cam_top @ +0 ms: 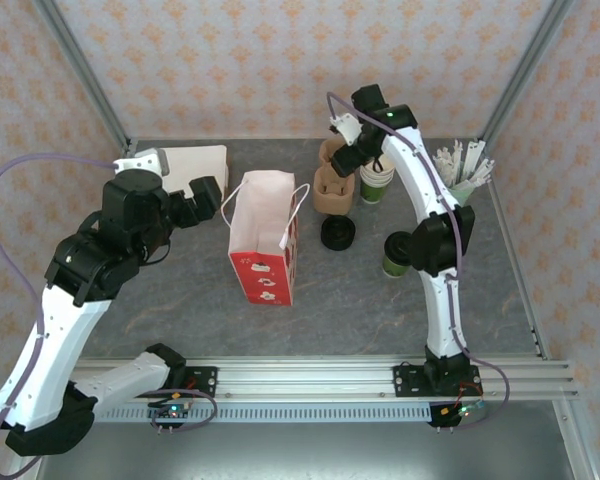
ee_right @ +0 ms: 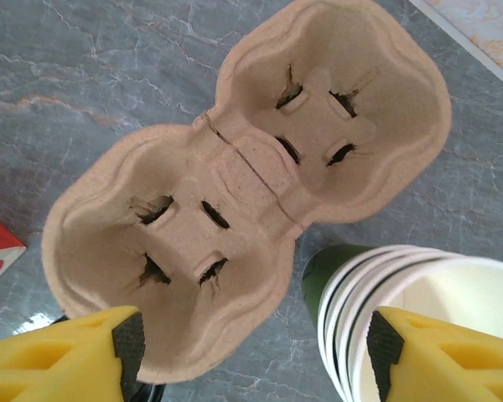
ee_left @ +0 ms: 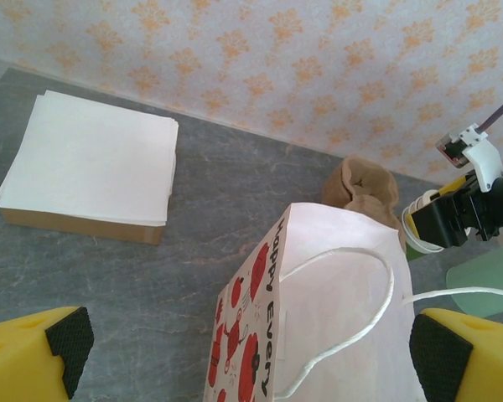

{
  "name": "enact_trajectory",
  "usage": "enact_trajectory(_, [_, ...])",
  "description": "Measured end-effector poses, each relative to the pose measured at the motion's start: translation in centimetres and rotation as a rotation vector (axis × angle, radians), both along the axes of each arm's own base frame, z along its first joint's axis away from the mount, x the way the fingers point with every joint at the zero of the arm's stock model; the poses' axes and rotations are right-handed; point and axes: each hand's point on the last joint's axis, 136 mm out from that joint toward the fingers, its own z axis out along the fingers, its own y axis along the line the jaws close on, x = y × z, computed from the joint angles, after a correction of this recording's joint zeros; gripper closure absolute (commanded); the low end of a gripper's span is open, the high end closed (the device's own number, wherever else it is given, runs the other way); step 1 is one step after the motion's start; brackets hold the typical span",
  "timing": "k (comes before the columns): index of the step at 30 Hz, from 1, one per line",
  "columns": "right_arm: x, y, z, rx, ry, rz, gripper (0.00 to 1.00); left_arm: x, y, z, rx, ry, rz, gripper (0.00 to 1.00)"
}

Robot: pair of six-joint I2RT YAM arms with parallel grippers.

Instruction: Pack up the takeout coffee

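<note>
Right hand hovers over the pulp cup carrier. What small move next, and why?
Probably shift the right hand away from the stacked cups, then lower onto the rim of the carrier. Its fingers stand apart, one over the carrier's edge, the other over the cups, so closing here could catch them.

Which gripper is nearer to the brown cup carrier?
Right. The right gripper hovers directly over the cup carrier; the left gripper is across the paper bag from it.
</note>
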Motion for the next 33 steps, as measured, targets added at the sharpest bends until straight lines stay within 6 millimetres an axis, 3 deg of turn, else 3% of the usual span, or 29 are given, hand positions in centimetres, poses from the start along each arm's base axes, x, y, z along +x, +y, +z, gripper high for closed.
enact_trajectory(16, [2.8,2.8,-5.3,-0.135,-0.046,0.181,0.29,1.3,-0.6,-1.4,0.028,0.048,-0.003,0.0])
enact_trajectory(24, [4.2,2.7,-5.7,-0.18,-0.096,0.211,0.29,2.1,-1.0,-2.2,0.041,0.077,-0.004,0.0])
enact_trajectory(33, [4.7,3.0,-7.3,-0.196,-0.092,0.245,0.42,2.1,-1.1,-2.4,0.05,0.094,-0.004,0.0])
